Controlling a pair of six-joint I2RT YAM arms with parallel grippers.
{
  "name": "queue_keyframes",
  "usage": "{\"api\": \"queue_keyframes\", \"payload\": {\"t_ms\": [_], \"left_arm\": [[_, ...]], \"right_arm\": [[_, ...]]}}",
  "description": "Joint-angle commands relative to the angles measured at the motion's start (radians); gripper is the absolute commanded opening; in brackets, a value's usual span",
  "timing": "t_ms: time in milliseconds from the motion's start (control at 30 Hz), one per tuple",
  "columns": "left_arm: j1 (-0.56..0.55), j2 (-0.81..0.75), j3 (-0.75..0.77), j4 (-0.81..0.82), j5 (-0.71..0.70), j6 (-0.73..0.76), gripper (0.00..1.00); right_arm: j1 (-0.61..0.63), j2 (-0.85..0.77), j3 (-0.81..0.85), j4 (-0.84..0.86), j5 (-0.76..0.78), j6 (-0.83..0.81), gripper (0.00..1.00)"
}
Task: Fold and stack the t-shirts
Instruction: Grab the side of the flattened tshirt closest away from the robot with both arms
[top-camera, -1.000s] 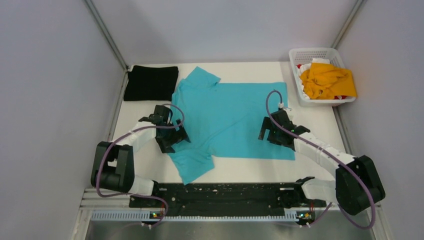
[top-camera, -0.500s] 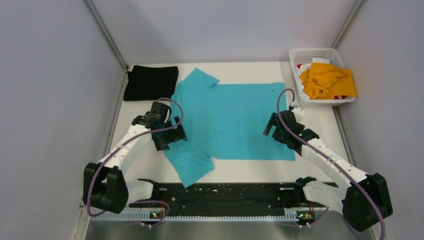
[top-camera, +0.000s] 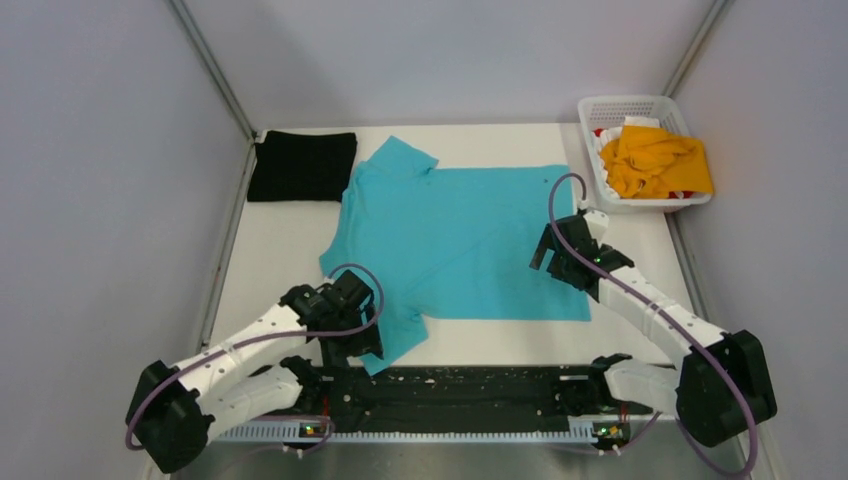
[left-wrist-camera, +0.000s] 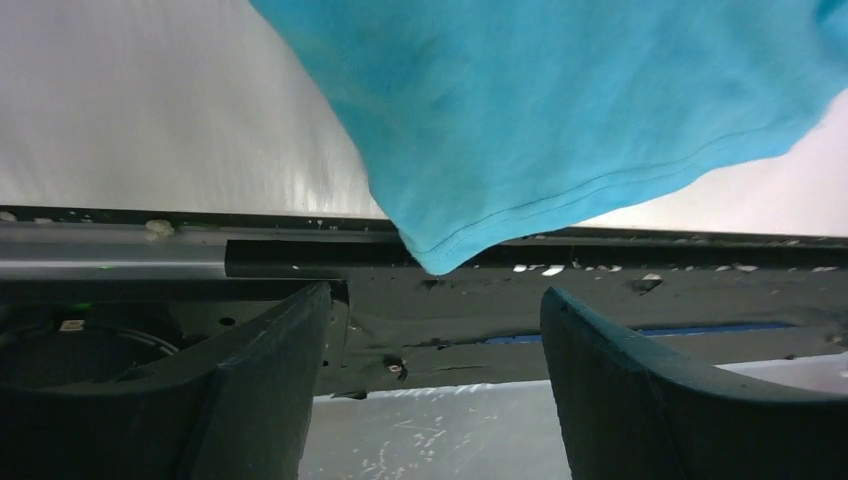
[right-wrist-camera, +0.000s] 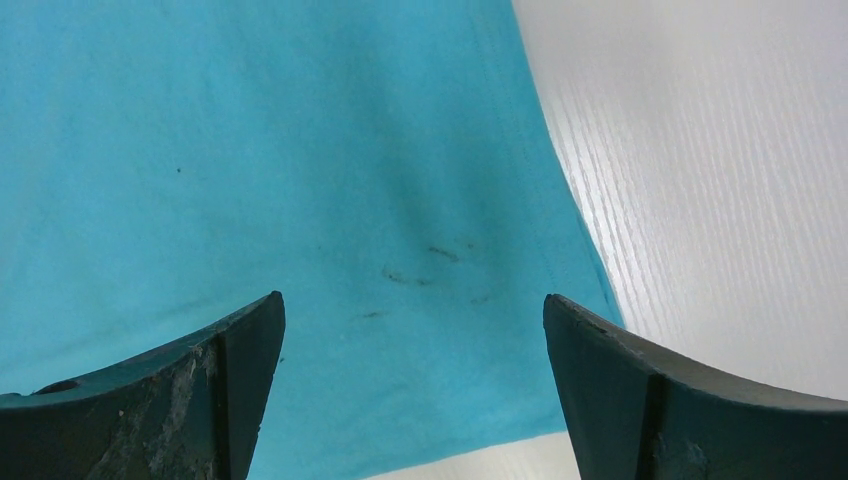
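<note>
The turquoise-blue t-shirt (top-camera: 460, 240) lies spread flat mid-table, collar to the left, one sleeve pointing at the near edge. The black t-shirt (top-camera: 302, 165) lies folded at the back left. The orange-yellow t-shirt (top-camera: 655, 160) is heaped in the basket. My left gripper (top-camera: 364, 346) is open and empty, low over the near sleeve; in the left wrist view the sleeve tip (left-wrist-camera: 560, 120) hangs just ahead of the open gripper (left-wrist-camera: 435, 295). My right gripper (top-camera: 550, 256) is open and empty above the shirt's right hem; the right wrist view shows cloth (right-wrist-camera: 300, 150) under the gripper (right-wrist-camera: 412, 300).
A white lattice basket (top-camera: 592, 110) stands at the back right corner. A black rail (top-camera: 450, 385) runs along the near edge between the arm bases, also in the left wrist view (left-wrist-camera: 600, 290). Grey walls close in the left and right sides.
My left gripper has pulled back from the shirt's left side toward the near edge, down to the near sleeve. My right gripper shifted right and a little back, then held still.
</note>
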Motion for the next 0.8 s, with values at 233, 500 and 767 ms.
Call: {"api": "queue_keyframes", "payload": {"t_ms": [233,500,767], "left_arm": [[-0.167,0.101,-0.075,0.149,-0.133,-0.269,0.54],[-0.169,0.147,-0.102,0.21,-0.14,-0.256,0.41],[-0.168,0.206,-0.112,0.264,-0.118,-0.237,0.02]], "right_arm": [[-0.04,0.064,0.058,0.048,-0.02,-0.068,0.99],[-0.068,0.04,0.046,0.052,-0.027,-0.076,0.99],[-0.095,0.003,0.028,0.036,-0.025,-0.05,0.98]]}}
